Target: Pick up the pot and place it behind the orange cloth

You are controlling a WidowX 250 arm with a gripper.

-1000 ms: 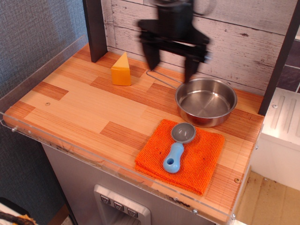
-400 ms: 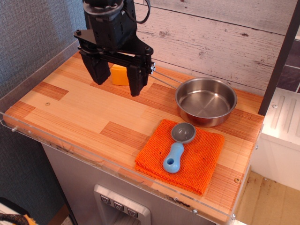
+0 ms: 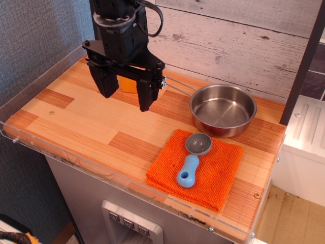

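Observation:
The pot (image 3: 223, 109), a shallow shiny steel pan with a thin wire handle pointing left, stands on the wooden counter right behind the orange cloth (image 3: 197, 168). The cloth lies near the front edge with a blue-handled grey scoop (image 3: 193, 157) on it. My gripper (image 3: 126, 96) is black, open and empty, hanging above the counter at the left, well clear of the pot, near the tip of its handle.
A yellow-orange cheese wedge (image 3: 129, 84) sits behind my gripper, mostly hidden by it. A clear acrylic rim (image 3: 76, 157) runs along the counter's front and left edges. A plank wall closes the back; a dark post (image 3: 304, 66) stands at the right.
My open gripper has swung from above the pot's handle at the back to the left side of the counter, in front of the cheese wedge. The pot, cloth and scoop have not moved.

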